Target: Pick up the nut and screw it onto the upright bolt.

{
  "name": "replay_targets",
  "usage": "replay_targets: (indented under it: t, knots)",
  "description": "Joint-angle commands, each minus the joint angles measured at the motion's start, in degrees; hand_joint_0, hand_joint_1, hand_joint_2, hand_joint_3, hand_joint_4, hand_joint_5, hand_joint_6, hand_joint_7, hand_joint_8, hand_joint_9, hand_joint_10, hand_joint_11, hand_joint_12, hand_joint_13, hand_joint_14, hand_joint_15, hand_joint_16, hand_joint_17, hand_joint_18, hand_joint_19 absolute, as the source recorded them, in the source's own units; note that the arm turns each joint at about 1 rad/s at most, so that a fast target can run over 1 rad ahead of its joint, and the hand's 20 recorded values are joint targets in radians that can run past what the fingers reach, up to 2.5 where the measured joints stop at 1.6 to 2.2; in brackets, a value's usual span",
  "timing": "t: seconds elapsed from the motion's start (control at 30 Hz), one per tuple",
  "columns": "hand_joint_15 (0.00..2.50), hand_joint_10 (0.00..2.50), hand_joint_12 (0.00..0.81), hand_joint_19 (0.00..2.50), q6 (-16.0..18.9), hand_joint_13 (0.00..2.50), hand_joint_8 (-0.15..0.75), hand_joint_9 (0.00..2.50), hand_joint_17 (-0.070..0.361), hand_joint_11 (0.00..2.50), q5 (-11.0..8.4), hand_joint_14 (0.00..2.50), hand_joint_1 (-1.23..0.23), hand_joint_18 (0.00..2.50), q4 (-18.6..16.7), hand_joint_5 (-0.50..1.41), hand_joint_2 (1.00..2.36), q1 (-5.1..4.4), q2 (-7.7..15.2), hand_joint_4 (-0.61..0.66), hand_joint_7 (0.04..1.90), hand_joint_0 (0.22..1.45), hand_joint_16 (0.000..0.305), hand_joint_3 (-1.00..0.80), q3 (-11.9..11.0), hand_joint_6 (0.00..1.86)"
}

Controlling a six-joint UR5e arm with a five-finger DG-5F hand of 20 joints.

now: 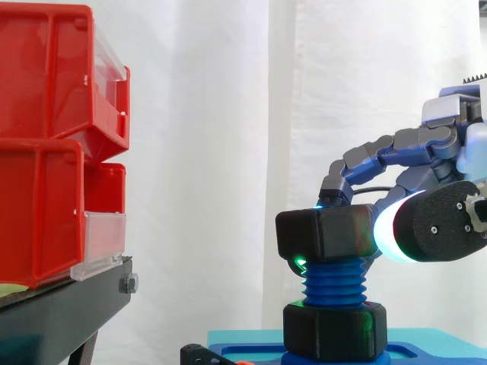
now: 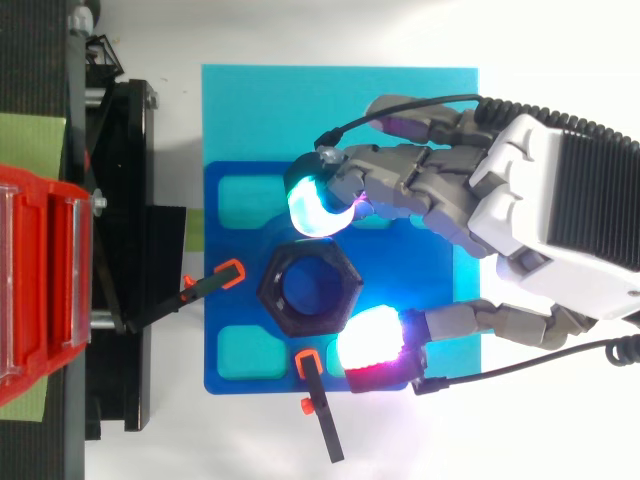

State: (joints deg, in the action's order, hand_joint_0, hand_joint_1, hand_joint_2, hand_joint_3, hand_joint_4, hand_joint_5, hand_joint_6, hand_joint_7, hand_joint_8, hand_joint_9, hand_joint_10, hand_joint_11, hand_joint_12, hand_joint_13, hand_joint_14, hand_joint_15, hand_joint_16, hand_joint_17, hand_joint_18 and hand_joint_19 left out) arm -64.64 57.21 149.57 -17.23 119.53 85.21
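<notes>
A black hex nut [image 1: 327,234] sits on the top of the upright blue threaded bolt [image 1: 335,284]. From above, the nut [image 2: 308,287] is a black ring with the blue bolt end inside it. A second black hex piece [image 1: 335,331] sits around the bolt's foot. My hand [image 2: 560,210] reaches in from the right and is shut on the nut. A cyan-glowing fingertip [image 2: 315,205] presses the nut's far side, and a red-glowing thumb pad [image 2: 370,340] presses its near side. In the side view the hand [image 1: 441,144] arches over the nut, with a white-cyan pad [image 1: 392,228] against its right face.
The bolt stands in a dark blue fixture plate [image 2: 230,290] on a cyan board [image 2: 340,100]. Two black clamps with orange tips [image 2: 215,280] [image 2: 320,410] lie at the plate's left and front. Red bins [image 1: 46,137] on a black stand [image 1: 61,304] rise at the left.
</notes>
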Motion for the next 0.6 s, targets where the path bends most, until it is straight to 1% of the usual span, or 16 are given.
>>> replay_targets:
  t: [0.0,0.33,0.4,0.47,0.57]
  knots:
    - [0.05,0.01,0.293,0.00,-0.05,0.76,0.326,0.87,0.064,0.27,0.09,0.00,-0.68,0.48,-0.15,-0.16,1.00,0.00,0.00,0.30,1.03,0.56,0.028,-0.50,0.05,0.50]
    - [0.05,0.01,0.298,0.00,-0.05,0.75,0.325,0.85,0.064,0.26,0.45,0.00,-0.69,0.47,-0.33,-0.16,1.00,0.00,0.00,0.29,1.01,0.56,0.029,-0.50,0.05,0.50]
    - [0.03,0.01,0.309,0.00,-0.05,0.69,0.311,0.80,0.070,0.23,0.53,0.00,-0.71,0.45,-0.15,-0.18,1.00,0.00,0.00,0.27,0.92,0.54,0.031,-0.50,0.05,0.50]
    - [0.00,0.00,0.333,0.00,0.04,0.53,0.298,0.67,0.084,0.12,0.53,0.00,-0.73,0.35,-0.15,-0.21,1.00,0.09,0.00,0.23,0.81,0.50,0.037,-0.50,0.05,0.50]
    - [0.00,0.00,0.349,0.00,0.04,0.42,0.300,0.58,0.095,0.00,0.62,0.00,-0.71,0.26,0.11,-0.23,1.00,0.26,0.00,0.22,0.72,0.46,0.042,-0.50,0.05,0.50]
